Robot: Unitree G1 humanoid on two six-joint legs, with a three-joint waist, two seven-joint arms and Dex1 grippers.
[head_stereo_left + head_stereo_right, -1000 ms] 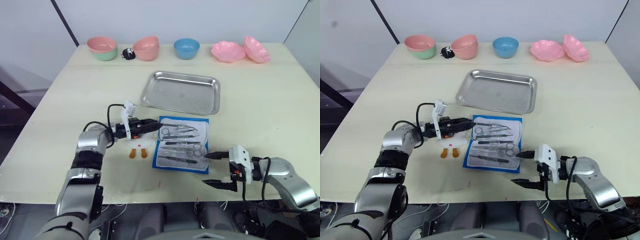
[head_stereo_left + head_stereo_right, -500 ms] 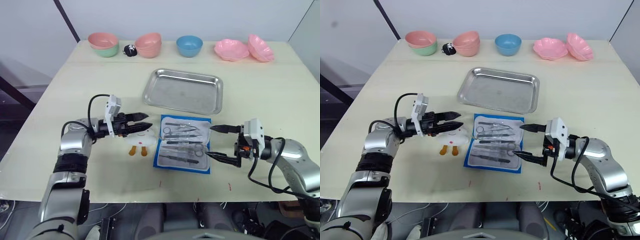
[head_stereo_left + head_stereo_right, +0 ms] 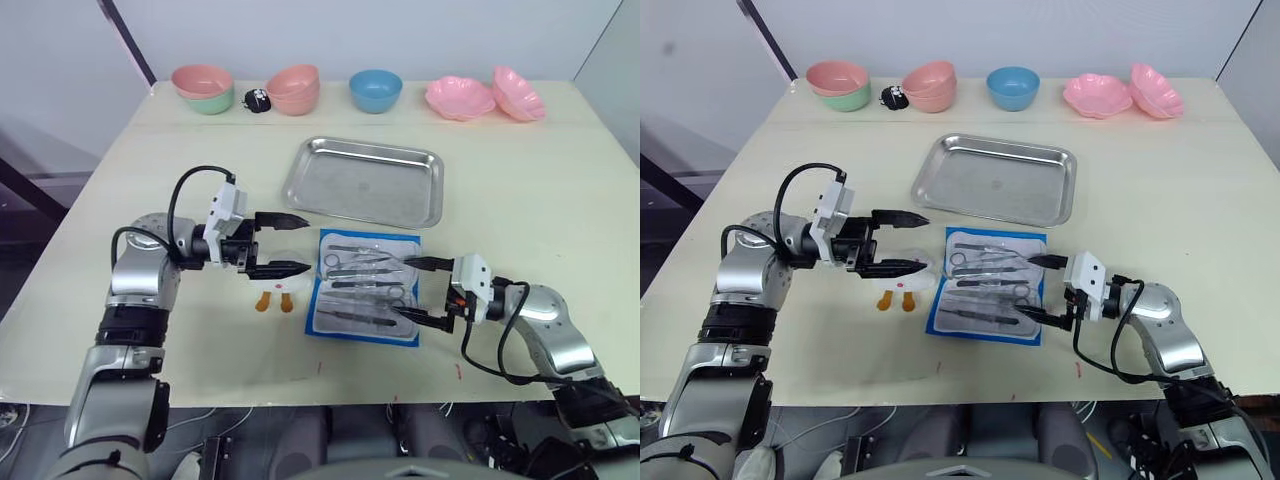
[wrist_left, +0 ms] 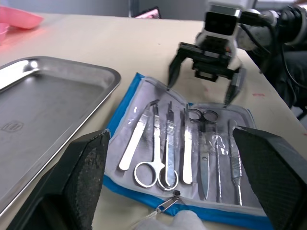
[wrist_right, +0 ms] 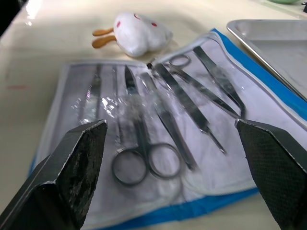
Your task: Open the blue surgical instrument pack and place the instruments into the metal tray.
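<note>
The blue surgical instrument pack (image 3: pixel 314 316) lies unfolded on the table, pale lining up, just in front of the metal tray (image 3: pixel 365 183), which is empty. Several silver instruments (image 3: pixel 362 285) sit side by side in its sleeves, ring-handled scissors among them (image 5: pixel 144 165). My right gripper (image 3: pixel 404 290) is open at the pack's right edge, its two fingers straddling that edge just above the lining; it also appears in the left wrist view (image 4: pixel 199 93). Left of the pack, my left gripper (image 3: pixel 303 241) is wide open, held over a white toy and pointing towards the pack.
The white toy with orange feet (image 3: pixel 277 290) lies against the pack's left edge. Along the far edge stand a pink-on-green bowl stack (image 3: pixel 203 88), pink bowls (image 3: pixel 294 90), a blue bowl (image 3: pixel 375 90), two pink flower dishes (image 3: pixel 460 98) and a small black object (image 3: pixel 255 100).
My right gripper has risen slightly at the pack's right edge. My left gripper has drawn back from the pack's left edge and spread its fingers wide.
</note>
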